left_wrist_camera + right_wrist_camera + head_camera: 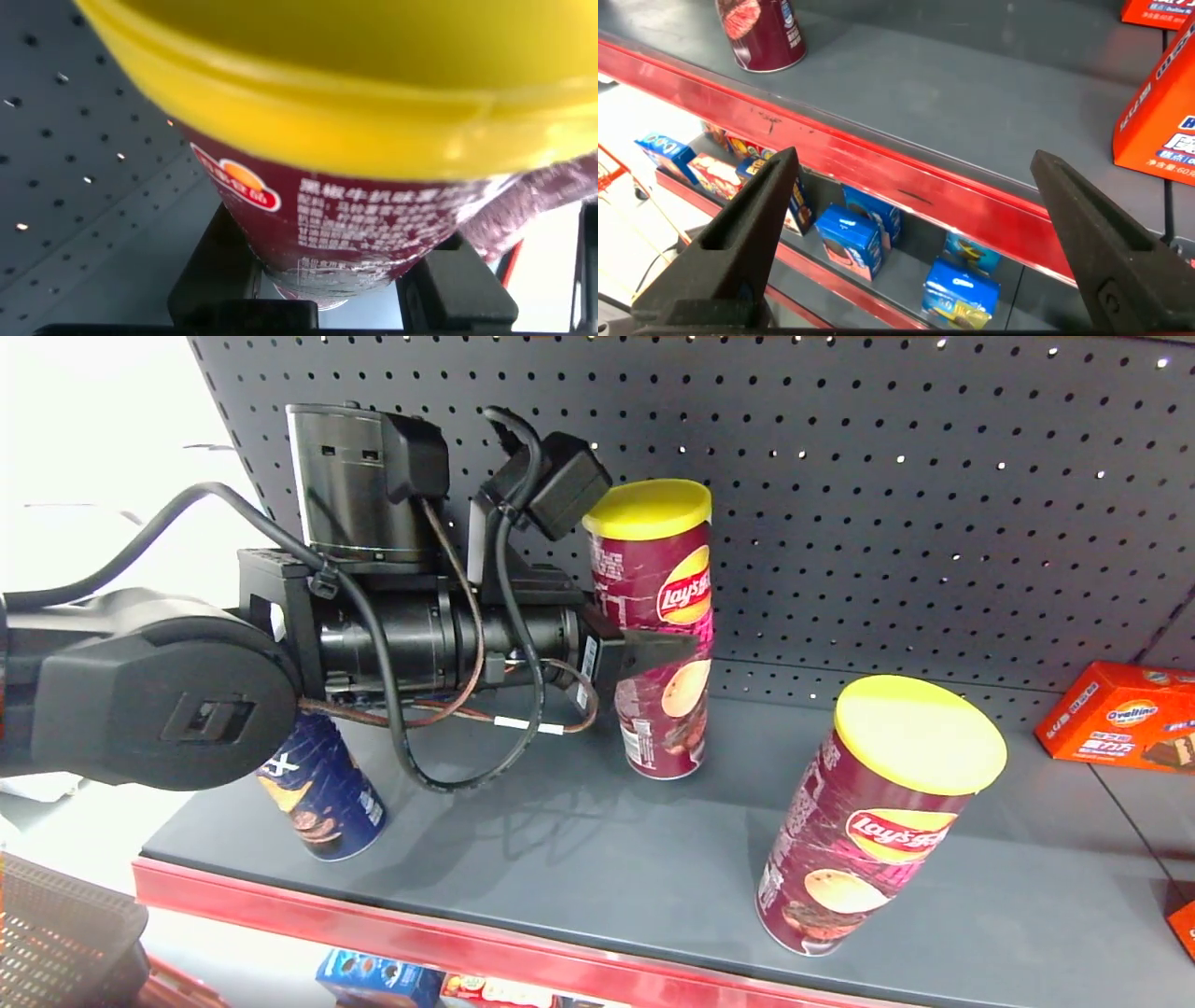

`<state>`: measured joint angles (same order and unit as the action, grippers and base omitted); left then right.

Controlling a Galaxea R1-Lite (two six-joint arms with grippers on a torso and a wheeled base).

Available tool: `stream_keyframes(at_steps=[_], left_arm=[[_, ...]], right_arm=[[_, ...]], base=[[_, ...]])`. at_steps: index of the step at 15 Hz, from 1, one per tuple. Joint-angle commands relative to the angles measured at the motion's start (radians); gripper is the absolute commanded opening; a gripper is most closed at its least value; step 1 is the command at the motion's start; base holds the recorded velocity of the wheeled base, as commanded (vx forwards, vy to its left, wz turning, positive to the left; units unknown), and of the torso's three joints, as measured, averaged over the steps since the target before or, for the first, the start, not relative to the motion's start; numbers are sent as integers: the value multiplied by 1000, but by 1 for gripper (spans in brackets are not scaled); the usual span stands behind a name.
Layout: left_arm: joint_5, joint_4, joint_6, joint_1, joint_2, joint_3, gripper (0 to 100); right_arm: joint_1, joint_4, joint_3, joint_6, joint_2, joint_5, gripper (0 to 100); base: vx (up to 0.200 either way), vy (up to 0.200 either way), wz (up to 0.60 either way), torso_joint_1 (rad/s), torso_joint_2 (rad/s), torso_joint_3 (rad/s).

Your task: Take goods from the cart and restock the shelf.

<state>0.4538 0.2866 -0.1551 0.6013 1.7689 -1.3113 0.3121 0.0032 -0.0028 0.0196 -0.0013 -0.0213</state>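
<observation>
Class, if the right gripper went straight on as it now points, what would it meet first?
Probably the red front edge of the grey metal shelf, centred ahead of the open right gripper; depth is unclear.

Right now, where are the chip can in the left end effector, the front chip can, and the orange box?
gripped chip can (674,590), head view, on its label logo.
front chip can (873,835), head view, on its maroon side.
orange box (1116,709), head view, on its top face.

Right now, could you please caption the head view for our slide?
Left gripper grips a maroon can on the shelf, between a blue can and a second maroon can.
</observation>
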Motion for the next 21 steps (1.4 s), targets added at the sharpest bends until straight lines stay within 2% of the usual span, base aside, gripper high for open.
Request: stream_keyframes(at_steps=[1, 2, 3, 6, 7, 9, 10, 11, 21], left_arm=[[0, -9, 0, -3, 21, -16, 0], [-1, -132, -1, -11, 52, -94, 0], [0, -158, -1, -11, 70, -137, 0], [9, -162, -4, -3, 98, -184, 0], [11, -156, -18, 2, 103, -181, 0], [11, -162, -100, -6, 122, -183, 0], [13, -162, -156, -12, 144, -194, 0], [13, -162, -170, -12, 153, -207, 0], [14, -164, -170, 0, 264, -344, 0]], right_arm=[[1, 0, 0, 0, 1, 0, 100], [1, 0, 0, 0, 1, 0, 100], [1, 0, 0, 0, 1, 0, 100], [1, 0, 1, 0, 1, 0, 100], [1, 0, 1, 0, 1, 1, 100], [1, 0, 0, 0, 1, 0, 100], [1, 0, 0, 0, 1, 0, 100], [1, 0, 1, 0, 1, 0, 100], [1, 0, 1, 0, 1, 0, 100]], base=[[0, 0, 0, 0, 0, 0], [0, 0, 0, 0, 0, 0], [0, 0, 0, 0, 0, 0], [0, 0, 0, 0, 0, 0], [0, 0, 0, 0, 0, 0], [0, 0, 0, 0, 0, 0], [0, 0, 0, 0, 0, 0], [0, 0, 0, 0, 0, 0], [0, 0, 0, 0, 0, 0]])
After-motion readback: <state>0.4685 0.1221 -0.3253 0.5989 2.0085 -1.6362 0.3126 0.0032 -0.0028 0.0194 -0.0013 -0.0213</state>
